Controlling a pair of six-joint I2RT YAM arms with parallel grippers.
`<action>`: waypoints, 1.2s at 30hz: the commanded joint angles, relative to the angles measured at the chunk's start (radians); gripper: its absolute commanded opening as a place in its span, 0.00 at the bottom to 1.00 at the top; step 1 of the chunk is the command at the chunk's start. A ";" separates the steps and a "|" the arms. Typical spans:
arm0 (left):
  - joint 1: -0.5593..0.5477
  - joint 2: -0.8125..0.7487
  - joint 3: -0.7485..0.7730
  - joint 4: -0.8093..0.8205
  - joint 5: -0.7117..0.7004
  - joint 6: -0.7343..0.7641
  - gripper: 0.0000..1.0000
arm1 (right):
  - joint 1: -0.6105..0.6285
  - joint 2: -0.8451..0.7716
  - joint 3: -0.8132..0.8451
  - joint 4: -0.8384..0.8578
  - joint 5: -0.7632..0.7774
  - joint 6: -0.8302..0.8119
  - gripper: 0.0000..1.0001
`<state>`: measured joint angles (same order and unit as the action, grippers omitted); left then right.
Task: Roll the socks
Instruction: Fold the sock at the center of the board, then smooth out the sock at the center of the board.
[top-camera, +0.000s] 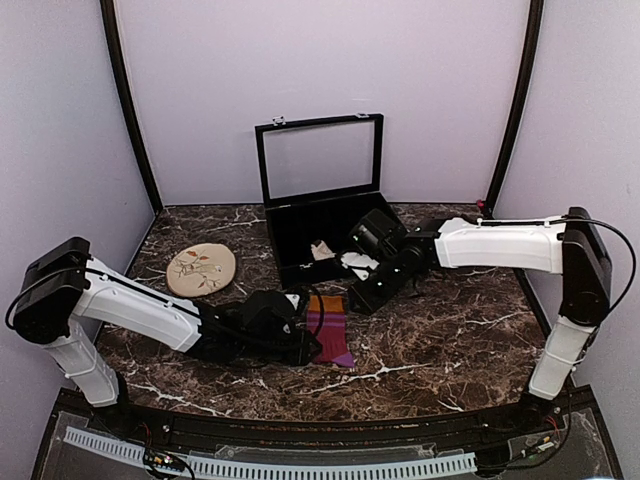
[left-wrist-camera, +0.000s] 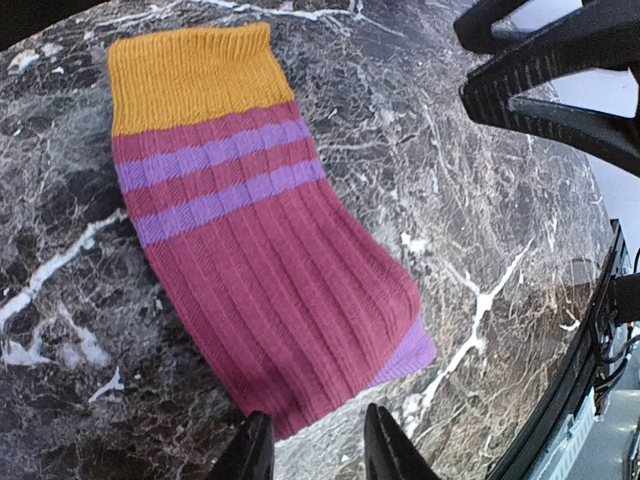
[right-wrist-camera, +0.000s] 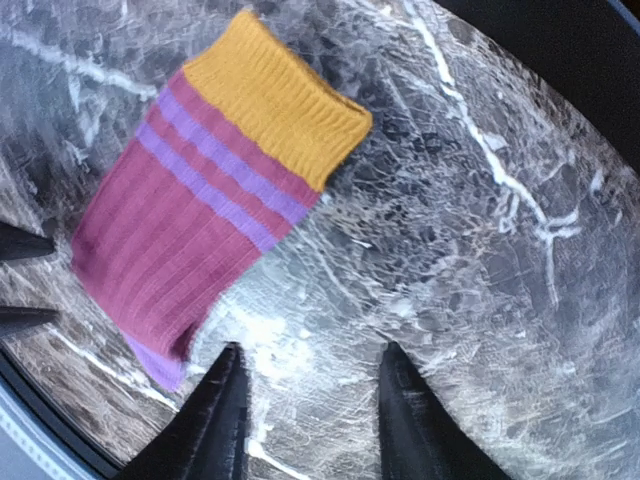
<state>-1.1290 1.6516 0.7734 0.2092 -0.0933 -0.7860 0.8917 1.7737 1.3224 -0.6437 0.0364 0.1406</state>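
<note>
The magenta-purple striped sock (top-camera: 331, 328) with an orange cuff lies flat and unrolled on the marble table, cuff toward the back. It also shows in the left wrist view (left-wrist-camera: 260, 260) and the right wrist view (right-wrist-camera: 190, 225). My left gripper (top-camera: 312, 350) (left-wrist-camera: 318, 442) is open and empty, its fingertips just off the sock's toe end. My right gripper (top-camera: 362, 298) (right-wrist-camera: 310, 400) is open and empty over bare table, just right of the sock near its cuff. Cream fabric (top-camera: 323, 250) lies inside the black case, partly hidden by the right arm; I cannot tell its shape.
An open black case (top-camera: 300, 225) with a glass lid stands at the back centre. A round beige floral disc (top-camera: 201, 268) lies at the left. The right gripper's fingers (left-wrist-camera: 560, 70) hang in the upper right of the left wrist view. The table's front edge (left-wrist-camera: 590, 380) is close.
</note>
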 joint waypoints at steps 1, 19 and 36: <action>-0.005 -0.033 0.039 -0.008 -0.017 -0.013 0.34 | -0.002 -0.017 -0.047 0.133 -0.079 0.043 0.31; -0.005 0.117 0.108 0.092 0.126 -0.064 0.33 | -0.087 0.197 -0.041 0.457 -0.408 0.131 0.03; -0.014 0.176 0.066 -0.044 0.139 -0.213 0.30 | -0.141 0.314 -0.021 0.511 -0.496 0.115 0.03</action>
<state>-1.1294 1.8290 0.8669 0.2779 0.0334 -0.9562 0.7666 2.0628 1.2785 -0.1627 -0.4595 0.2638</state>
